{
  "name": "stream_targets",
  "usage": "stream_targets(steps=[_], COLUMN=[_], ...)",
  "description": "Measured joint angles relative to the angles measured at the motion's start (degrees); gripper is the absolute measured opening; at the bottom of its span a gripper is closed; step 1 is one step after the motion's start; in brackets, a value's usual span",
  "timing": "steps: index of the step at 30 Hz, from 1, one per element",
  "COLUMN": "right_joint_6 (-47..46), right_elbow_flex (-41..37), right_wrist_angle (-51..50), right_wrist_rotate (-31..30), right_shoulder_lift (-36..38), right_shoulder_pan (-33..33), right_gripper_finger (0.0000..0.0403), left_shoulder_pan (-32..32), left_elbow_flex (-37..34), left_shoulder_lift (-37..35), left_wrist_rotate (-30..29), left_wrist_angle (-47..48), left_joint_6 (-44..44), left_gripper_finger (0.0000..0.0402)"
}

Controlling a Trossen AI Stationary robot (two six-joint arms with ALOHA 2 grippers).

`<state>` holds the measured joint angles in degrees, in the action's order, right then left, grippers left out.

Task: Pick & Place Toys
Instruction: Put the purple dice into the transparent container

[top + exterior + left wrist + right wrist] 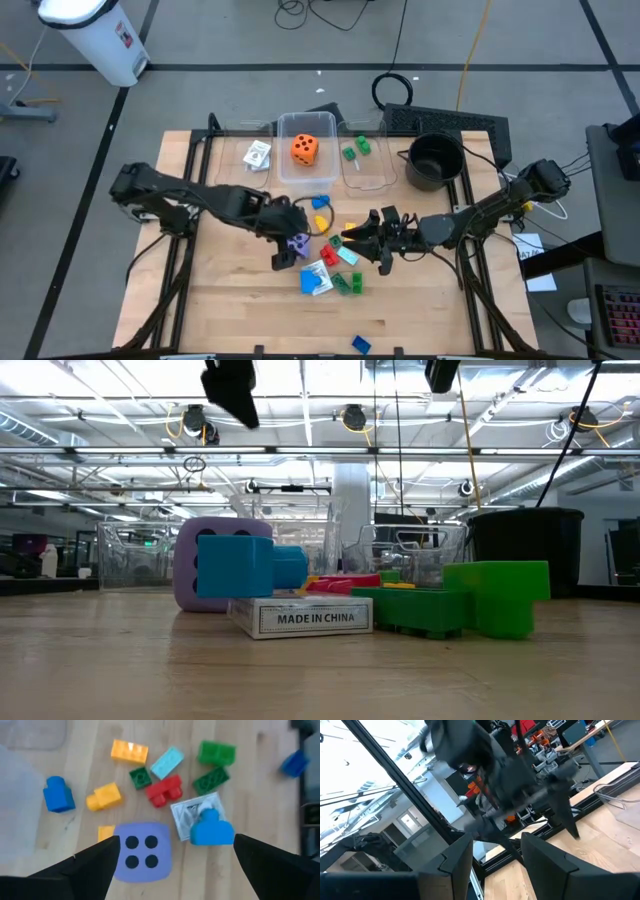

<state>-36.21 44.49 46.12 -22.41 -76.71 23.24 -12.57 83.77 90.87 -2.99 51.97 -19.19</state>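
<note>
Loose toys lie on the wooden table (pixel 220 300): a purple die (pixel 142 857), a blue brick (pixel 210 830) on top of a white card pack (pixel 192 810), and red, green, yellow and light-blue bricks (pixel 162 790). My left gripper (pixel 176 840) hangs open, well above the purple die (pixel 297 243), its fingers pointing steeply down. My right gripper (pixel 358 240) stands half open over the cluster's right side, raised off the table; nothing shows between its fingers (pixel 455 865). In the low view both grippers show only at the top edge, left (pixel 230 390) and right (pixel 440 375).
At the back stand clear bins: one holds an orange die (pixel 305 148), one green bricks (pixel 357 150), one cards (pixel 257 155). A black pot (pixel 435 160) stands at the back right. A lone blue brick (pixel 360 345) lies near the front edge.
</note>
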Motion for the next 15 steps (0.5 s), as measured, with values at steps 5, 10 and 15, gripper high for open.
stream_targets(steps=[5, 10, 15], right_joint_6=[-0.58, -0.61, -0.6], right_elbow_flex=[0.0, 0.0, 0.0], right_wrist_angle=[-1.47, -2.31, -2.29], right_wrist_rotate=[0.0, 0.02, 0.02], right_shoulder_lift=[0.0, 0.0, 0.0], right_shoulder_pan=[0.0, 0.0, -0.02], right_gripper_finger=[0.016, 0.016, 0.016], left_shoulder_pan=[0.63, 1.83, 3.61], left_elbow_flex=[0.0, -0.02, -0.77], left_shoulder_lift=[4.13, 7.02, 7.58], left_wrist_rotate=[0.44, 0.55, 0.57], left_wrist_angle=[3.08, 5.39, 4.08], left_joint_6=[2.01, 3.84, 7.09], left_gripper_finger=[0.0394, 0.0396, 0.0399])
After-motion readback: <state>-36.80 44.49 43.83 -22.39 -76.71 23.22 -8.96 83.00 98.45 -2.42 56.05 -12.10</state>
